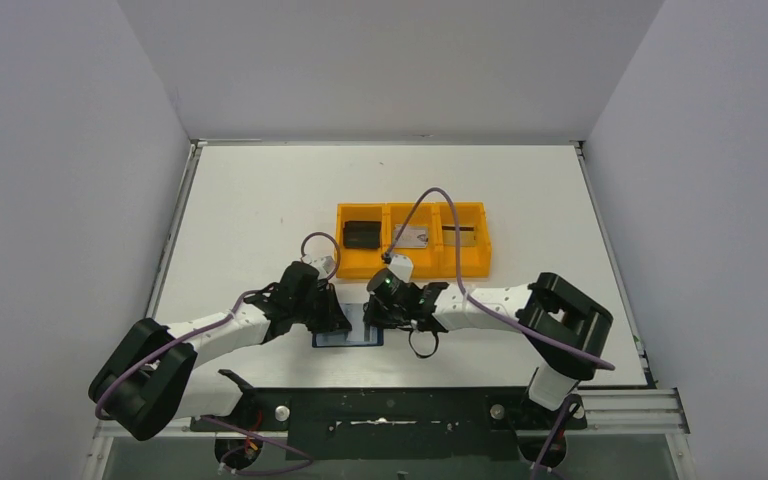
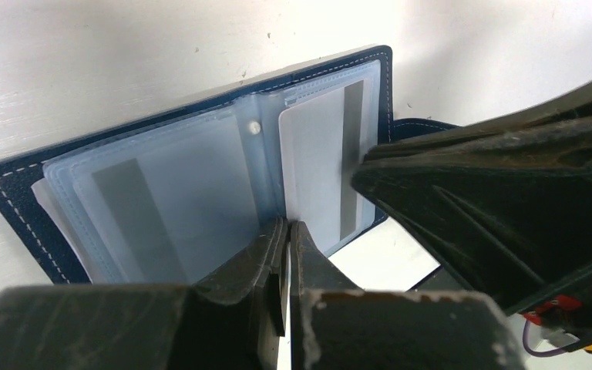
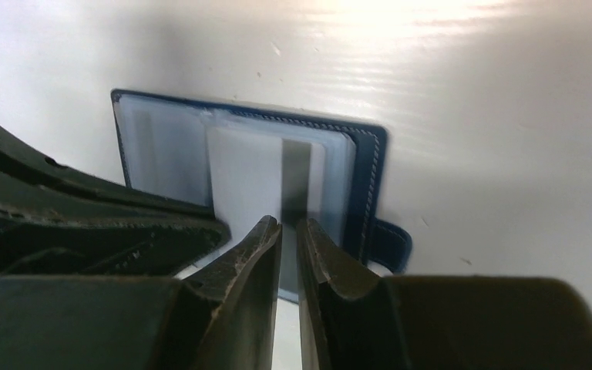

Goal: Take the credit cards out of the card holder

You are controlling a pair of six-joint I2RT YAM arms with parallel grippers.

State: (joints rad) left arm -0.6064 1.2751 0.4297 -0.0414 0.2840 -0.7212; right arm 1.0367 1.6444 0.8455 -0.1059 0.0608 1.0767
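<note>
- The card holder [image 1: 348, 338] lies open on the white table [image 1: 260, 200]. It is low in the middle of the top view, between the two grippers.
- The left gripper [image 2: 287, 225] has its fingers pressed together partway along the holder's middle fold. I cannot tell if a pocket page is pinched there.
- The right gripper [image 3: 289, 223] has only a thin gap between its fingers. Its tips are over the middle of the holder's right page.
- A pale card with a dark stripe [image 2: 316, 169] sits in the cloudy pocket on that right page. A second card [image 2: 162, 208] sits in the left page.
- Higher up in the top view, the orange tray [image 1: 470, 268] holds a dark thing [image 1: 362, 234] on the left. A silver-grey card [image 1: 412, 237] is in the middle part and a gold-tan card [image 1: 460, 236] is on the right.
</note>
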